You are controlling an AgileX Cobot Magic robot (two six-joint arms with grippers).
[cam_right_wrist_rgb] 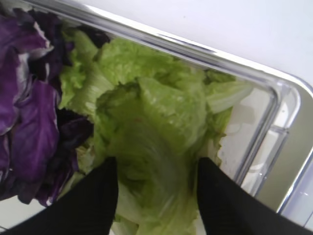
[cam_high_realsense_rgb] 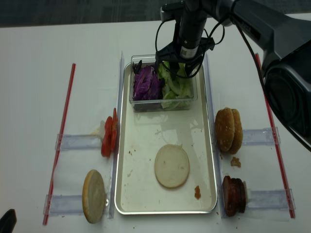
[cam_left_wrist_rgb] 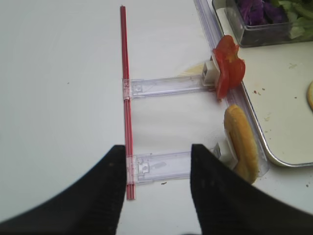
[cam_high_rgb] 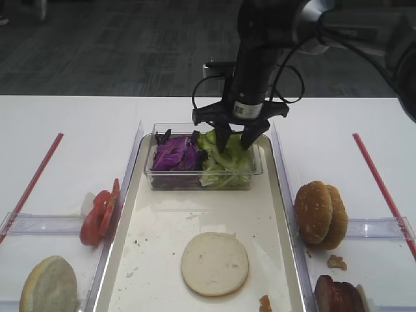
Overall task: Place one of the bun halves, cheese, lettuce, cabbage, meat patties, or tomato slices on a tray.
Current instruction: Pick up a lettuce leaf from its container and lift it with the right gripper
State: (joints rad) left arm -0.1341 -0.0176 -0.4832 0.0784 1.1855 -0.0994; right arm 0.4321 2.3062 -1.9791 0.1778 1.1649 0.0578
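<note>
The right hand [cam_high_rgb: 234,140] reaches straight down into the clear tub [cam_high_rgb: 255,170] at the far end of the tray [cam_high_rgb: 284,214], its two dark fingers [cam_right_wrist_rgb: 95,203] spread apart with the lettuce [cam_right_wrist_rgb: 156,122] between them; whether they press on the leaf I cannot tell. Purple cabbage [cam_high_rgb: 173,155] fills the tub's other half, just beside the lettuce. One pale bun half [cam_high_rgb: 214,263] lies flat on the tray. Tomato slices [cam_high_rgb: 99,213] stand left of the tray, seeded buns [cam_high_rgb: 320,214] and meat patties [cam_high_rgb: 338,296] on its right. The left hand [cam_left_wrist_rgb: 156,181] hangs over the white counter [cam_left_wrist_rgb: 58,98], fingers apart, holding nothing.
</note>
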